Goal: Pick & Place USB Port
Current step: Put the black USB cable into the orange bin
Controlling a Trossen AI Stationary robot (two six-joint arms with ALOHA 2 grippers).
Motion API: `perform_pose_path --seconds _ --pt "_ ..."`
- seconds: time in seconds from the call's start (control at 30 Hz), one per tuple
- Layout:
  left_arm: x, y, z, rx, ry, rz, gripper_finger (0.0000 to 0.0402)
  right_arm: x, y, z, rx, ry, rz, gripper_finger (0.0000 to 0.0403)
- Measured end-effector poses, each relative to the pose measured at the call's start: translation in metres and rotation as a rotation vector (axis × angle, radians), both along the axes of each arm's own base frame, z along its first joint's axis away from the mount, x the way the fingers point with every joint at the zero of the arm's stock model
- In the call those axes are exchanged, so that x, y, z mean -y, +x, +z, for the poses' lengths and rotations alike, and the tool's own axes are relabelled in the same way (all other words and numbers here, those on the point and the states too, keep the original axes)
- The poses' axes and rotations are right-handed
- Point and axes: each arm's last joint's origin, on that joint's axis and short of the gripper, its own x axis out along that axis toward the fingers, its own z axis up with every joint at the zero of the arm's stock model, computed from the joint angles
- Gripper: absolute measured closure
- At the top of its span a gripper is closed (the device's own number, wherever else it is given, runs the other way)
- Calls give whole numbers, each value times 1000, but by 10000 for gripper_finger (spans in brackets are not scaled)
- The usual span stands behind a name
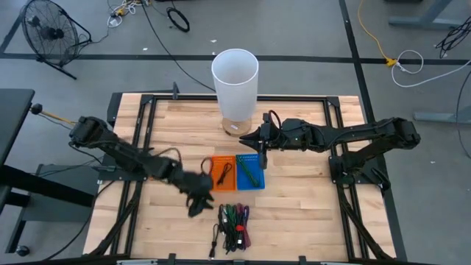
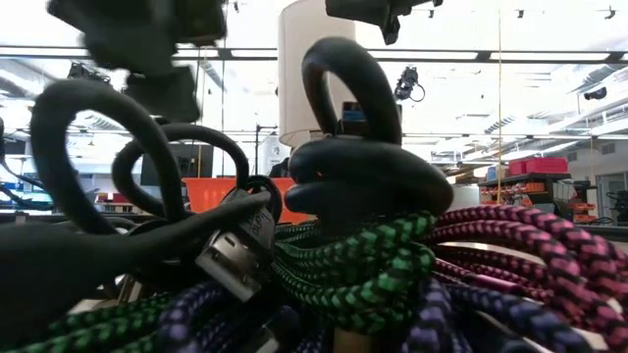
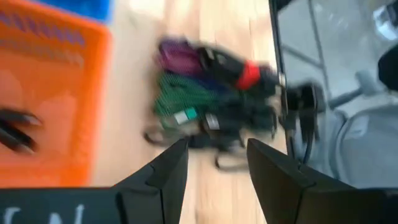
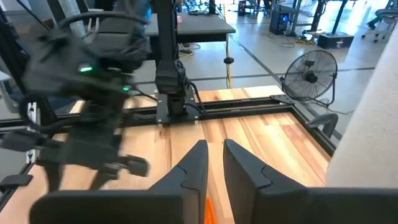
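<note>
A bundle of braided USB cables [image 1: 234, 224], green, purple, pink and black, lies on the wooden table near its front edge; in the low view a silver USB plug [image 2: 231, 260] sticks out of it. Behind it an orange tray [image 1: 222, 173] holds a black cable [image 1: 223, 174], and a blue tray [image 1: 249, 171] holds a green one. My left gripper [image 1: 197, 200] hovers open left of the bundle [image 3: 211, 93], with nothing between its fingers. My right gripper [image 1: 263, 152] hangs above the blue tray's far edge, with only a narrow gap [image 4: 214, 149] and nothing in it.
A tall white cylinder [image 1: 235, 77] stands at the table's far middle, just behind the right gripper. Black frame rails [image 1: 140, 140] run along the table's left and right sides. Bare wood [image 1: 294, 213] lies right of the bundle. A floor fan [image 4: 314, 74] stands beyond the table.
</note>
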Motion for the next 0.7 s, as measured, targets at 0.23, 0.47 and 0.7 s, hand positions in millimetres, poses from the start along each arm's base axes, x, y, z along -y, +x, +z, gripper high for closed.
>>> perform_pose_path --seconds 0.23,0.47,0.7 --pt "37 -18 -12 -157 -131 164 232 0 0 1 9 1 0 351" --pt "64 -26 -21 -208 -272 284 232 0 0 1 8 2 0 351" --pt "88 -18 -43 -190 -426 366 232 0 0 1 7 -1 0 351"
